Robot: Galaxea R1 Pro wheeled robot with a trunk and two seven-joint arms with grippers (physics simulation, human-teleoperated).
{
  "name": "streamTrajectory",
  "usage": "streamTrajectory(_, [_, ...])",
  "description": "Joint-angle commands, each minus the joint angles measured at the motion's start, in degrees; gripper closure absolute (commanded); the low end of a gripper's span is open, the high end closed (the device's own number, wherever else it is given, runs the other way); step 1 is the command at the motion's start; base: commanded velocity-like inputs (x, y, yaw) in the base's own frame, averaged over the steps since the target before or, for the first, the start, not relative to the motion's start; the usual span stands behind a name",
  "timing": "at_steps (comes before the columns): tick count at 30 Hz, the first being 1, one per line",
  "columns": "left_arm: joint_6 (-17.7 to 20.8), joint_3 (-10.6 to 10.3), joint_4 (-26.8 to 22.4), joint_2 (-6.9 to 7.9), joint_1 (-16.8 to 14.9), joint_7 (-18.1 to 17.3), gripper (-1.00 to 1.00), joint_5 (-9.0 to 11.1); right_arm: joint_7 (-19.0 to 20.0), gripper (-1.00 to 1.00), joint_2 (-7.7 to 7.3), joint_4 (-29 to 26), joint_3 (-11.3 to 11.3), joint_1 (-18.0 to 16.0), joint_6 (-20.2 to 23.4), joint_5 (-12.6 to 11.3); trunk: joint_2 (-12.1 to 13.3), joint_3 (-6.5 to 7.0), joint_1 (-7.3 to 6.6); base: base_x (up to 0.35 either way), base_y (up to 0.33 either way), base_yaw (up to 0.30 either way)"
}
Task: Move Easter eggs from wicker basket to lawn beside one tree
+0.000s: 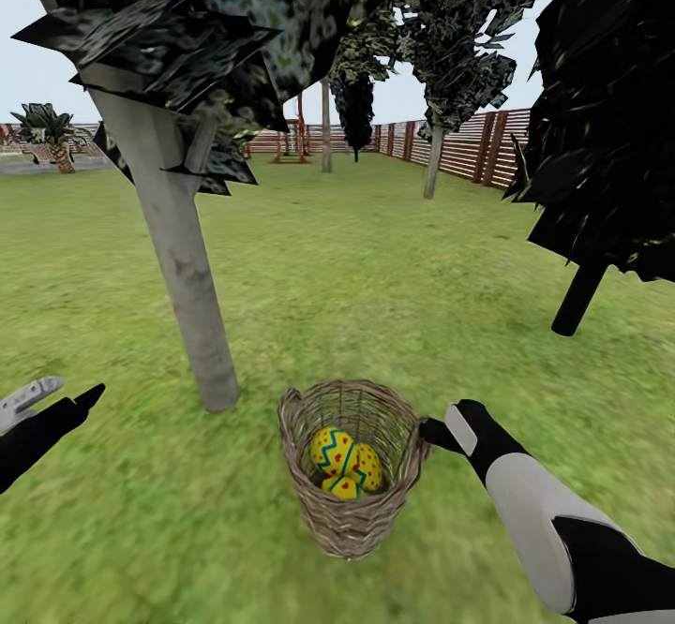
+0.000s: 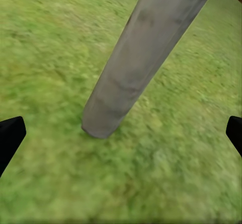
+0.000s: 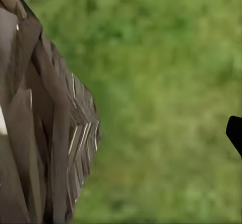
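Currently all three Easter eggs (image 1: 345,462) lie heaped low inside the wicker basket (image 1: 352,521), which stands on the lawn (image 1: 375,259) just beside the pale grey tree (image 1: 183,277).

Right gripper (image 1: 429,434): tips at the braided rim, basket wall close against one jaw; spread cannot be told.

Left gripper (image 1: 66,397): jaws spread, empty, trunk base between and ahead.

Judgement: eggs likely hard, smooth, slippery, apt to roll. Pinch the topmost across its middle, from above.

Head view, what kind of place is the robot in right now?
A fenced garden, it seems: mottled green lawn all around, a pale grey tree close by with more farther off, and a brown slatted fence along the far edge.
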Motion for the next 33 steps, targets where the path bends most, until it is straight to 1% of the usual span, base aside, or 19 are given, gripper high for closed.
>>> streamTrajectory(1, [0.24,0.01,-0.09,0.01,-0.04,0.48,-1.00,0.61,-0.42,-1.00,0.04,2.08,-0.13,0.03,0.13,-0.78,-0.01,-0.07,0.00,0.000,0.000,0.000])
streamTrajectory(32, [0.24,0.01,-0.09,0.01,-0.05,0.56,-1.00,0.61,-0.29,-1.00,0.05,2.03,-0.17,0.03,-0.14,-0.84,0.40,6.80,-0.80,0.000,0.000,0.000])
streamTrajectory(33, [0.24,0.01,-0.09,0.01,-0.05,0.56,-1.00,0.61,-0.18,-1.00,0.04,1.84,-0.19,0.06,-0.18,-0.81,0.80,6.98,-1.02,0.000,0.000,0.000])
